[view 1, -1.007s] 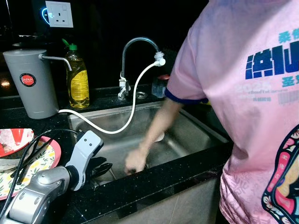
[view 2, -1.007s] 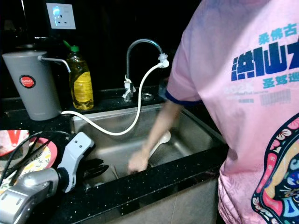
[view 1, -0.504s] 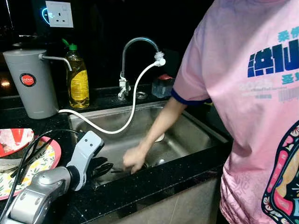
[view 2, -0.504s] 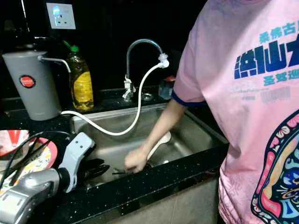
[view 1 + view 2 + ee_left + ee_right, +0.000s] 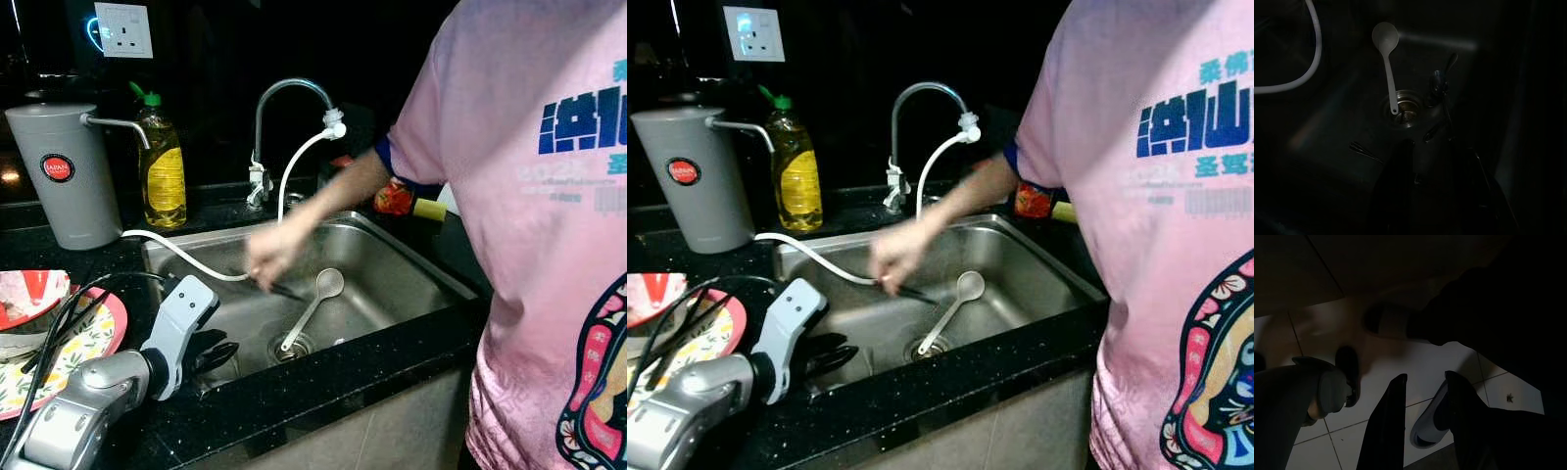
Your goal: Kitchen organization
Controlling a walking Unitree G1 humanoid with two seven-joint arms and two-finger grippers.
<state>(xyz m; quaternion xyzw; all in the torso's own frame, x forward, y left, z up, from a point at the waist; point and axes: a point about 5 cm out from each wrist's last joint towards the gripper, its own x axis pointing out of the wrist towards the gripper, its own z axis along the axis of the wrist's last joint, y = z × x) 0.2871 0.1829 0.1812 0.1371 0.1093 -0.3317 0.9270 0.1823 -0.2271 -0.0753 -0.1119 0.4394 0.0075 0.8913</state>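
A white plastic long-handled spoon point(image 5: 315, 304) lies in the stainless steel sink point(image 5: 411, 264), its handle tip at the round metal drain point(image 5: 1404, 108) and its bowl toward the back wall. Beside the drain lie dark metal utensils point(image 5: 1440, 93), hard to tell apart in the gloom. A person's hand point(image 5: 270, 257) holds a thin dark item above the sink. My left gripper point(image 5: 217, 353) hangs inside the sink's left edge, fingers parted and empty. My right gripper point(image 5: 1422, 426) hangs over tiled floor, fingers apart.
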